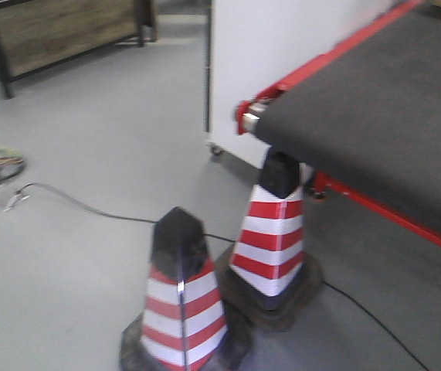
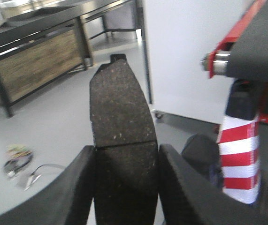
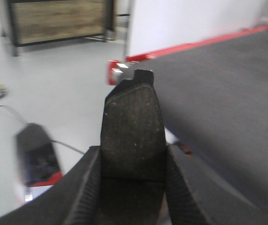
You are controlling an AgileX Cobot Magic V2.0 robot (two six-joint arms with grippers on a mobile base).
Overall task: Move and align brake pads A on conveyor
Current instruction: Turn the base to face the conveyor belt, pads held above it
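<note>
In the left wrist view a dark grey brake pad (image 2: 122, 108) with a centre groove stands up between the fingers of my left gripper (image 2: 126, 161), which is shut on it, held in the air above the floor. In the right wrist view my right gripper (image 3: 133, 161) is shut on a second brake pad (image 3: 133, 122), beside the conveyor's end. The conveyor (image 1: 390, 93) is a dark grey felt-like belt with red edges at the upper right of the front view; its belt (image 3: 218, 89) lies just right of the right gripper. Neither gripper shows in the front view.
Two red-and-white striped traffic cones (image 1: 180, 297) (image 1: 273, 232) stand on the grey floor below the conveyor's end roller (image 1: 252, 114). A black cable (image 1: 81, 205) runs across the floor from a tangle of wires (image 1: 2, 164). A white cabinet (image 1: 282, 39) and a wood-panelled bench (image 1: 58, 31) stand behind.
</note>
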